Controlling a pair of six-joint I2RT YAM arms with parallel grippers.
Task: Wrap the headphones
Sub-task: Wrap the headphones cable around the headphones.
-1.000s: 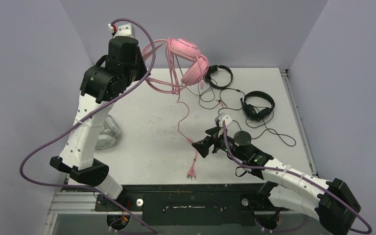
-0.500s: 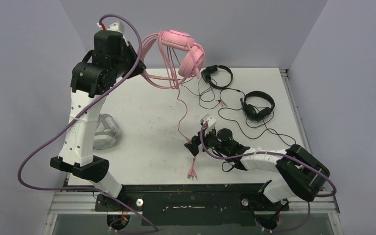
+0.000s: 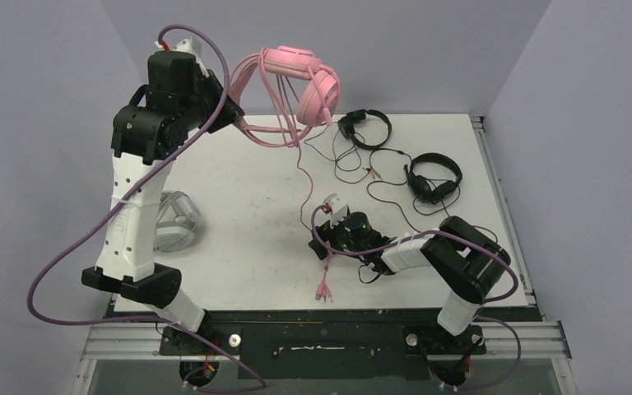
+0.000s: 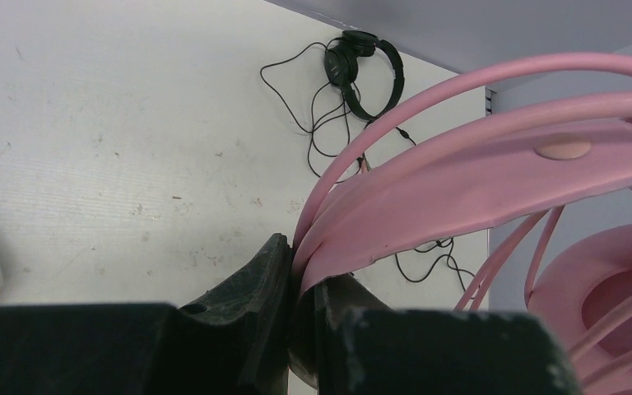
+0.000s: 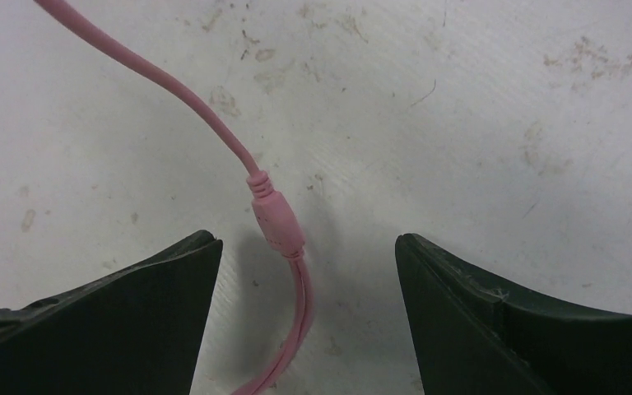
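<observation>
1. Near edge, centre: the plug ends (image 3: pixel 323 290) of the pink cable (image 3: pixel 303 185) lie flat on the tabletop (image 3: pixel 247 214). This is the slack tail, not yet wound.
2. Just behind them, the R gripper (image 5: pixel 304 247) sits low over the table w/ jaws spread wide, gripping nothing. The cable's moulded junction (image 5: pixel 276 222) lies on the surface in the gap. It looks lined up for a pinch, so the loose end can be carried round.
3. Left edge, mid-depth: the white-grey headset (image 3: pixel 174 222) rests on the table, partly hidden behind the L arm (image 3: pixel 136 222), apparently awaiting its turn.
4. Right half: the nearer black headset (image 3: pixel 434 175) lies toward the right edge and the farther black headset (image 3: pixel 364 127) by the far edge. Their thin cords sprawl loose between them, unwrapped.
5. Far edge, left of centre: the L gripper (image 4: pixel 300 288) is clenched on the band of the pink headset (image 3: pixel 309 78), holding it aloft, well clear of the table. Several cable loops hang draped from the band. The remaining cable runs in a slack curve down to the R gripper.
</observation>
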